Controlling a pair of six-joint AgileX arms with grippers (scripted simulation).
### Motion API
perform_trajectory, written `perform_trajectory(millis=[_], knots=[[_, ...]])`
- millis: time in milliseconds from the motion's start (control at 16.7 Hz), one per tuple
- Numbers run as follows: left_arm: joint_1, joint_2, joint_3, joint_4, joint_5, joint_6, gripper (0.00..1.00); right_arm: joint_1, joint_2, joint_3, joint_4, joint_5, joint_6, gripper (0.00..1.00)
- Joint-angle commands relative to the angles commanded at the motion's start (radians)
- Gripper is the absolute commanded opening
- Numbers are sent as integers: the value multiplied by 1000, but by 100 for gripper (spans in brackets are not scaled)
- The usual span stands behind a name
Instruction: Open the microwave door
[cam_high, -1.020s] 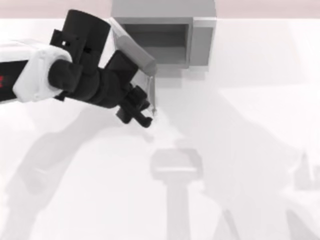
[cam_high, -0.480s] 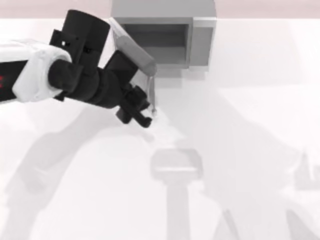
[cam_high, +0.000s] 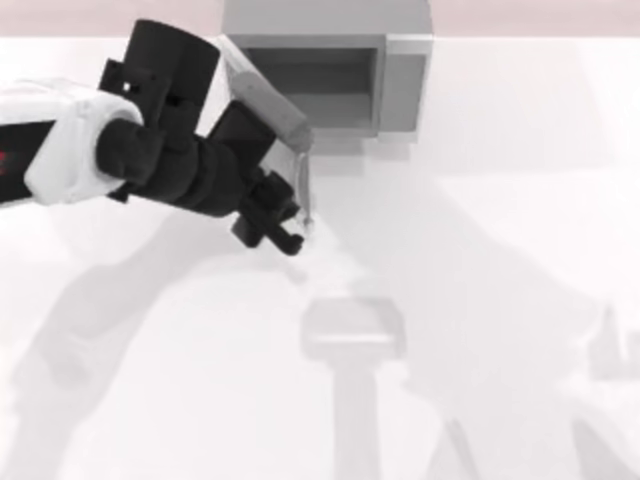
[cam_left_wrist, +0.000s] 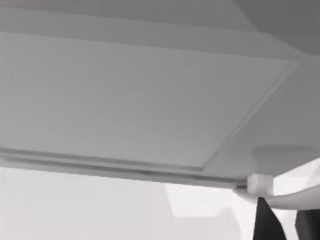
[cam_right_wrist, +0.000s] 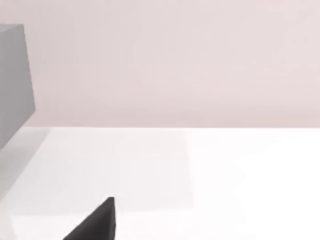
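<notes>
Microwave door (cam_high: 268, 105) first, from the top view: it stands swung well out from the microwave (cam_high: 330, 70) at the back of the worktop (cam_high: 480, 300), hinged at the oven's left front corner and angled forward and to the right, with the dark cavity laid bare beside the narrow control panel (cam_high: 405, 85). Against the pictures of a second and half a second ago, almost nothing has shifted: the door's angle reads the same, and the left gripper (cam_high: 285, 225) has barely moved at the door's free edge, where the pale handle (cam_high: 303, 195) hangs. I take that to mean the swing has slowed or paused, and the task is not done yet. Its fingers appear closed about the handle, though the black wrist hides much of the contact. The right arm is out of this view.

Left wrist view: the door's flat panel (cam_left_wrist: 125, 100) fills most of the picture, seen very close, its window frame plain. The handle's pale bar (cam_left_wrist: 280, 197) crosses one corner, with the dark fingers (cam_left_wrist: 267, 222) right behind it, seemingly clasping it.

Right wrist view: only a dark tip of the right gripper shows, parked well apart from the work. I cannot tell its fingers' state. A grey side of the oven (cam_right_wrist: 15, 80) sits at the edge, with bare worktop and pink wall beyond.
</notes>
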Motion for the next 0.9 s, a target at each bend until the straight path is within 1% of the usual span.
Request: perform_trajectory(millis=[420, 900], knots=[[33, -5, 2, -24, 37, 68, 0, 0, 0, 0, 0, 0, 0, 100], [34, -5, 2, -25, 38, 70, 0, 0, 0, 0, 0, 0, 0, 100]])
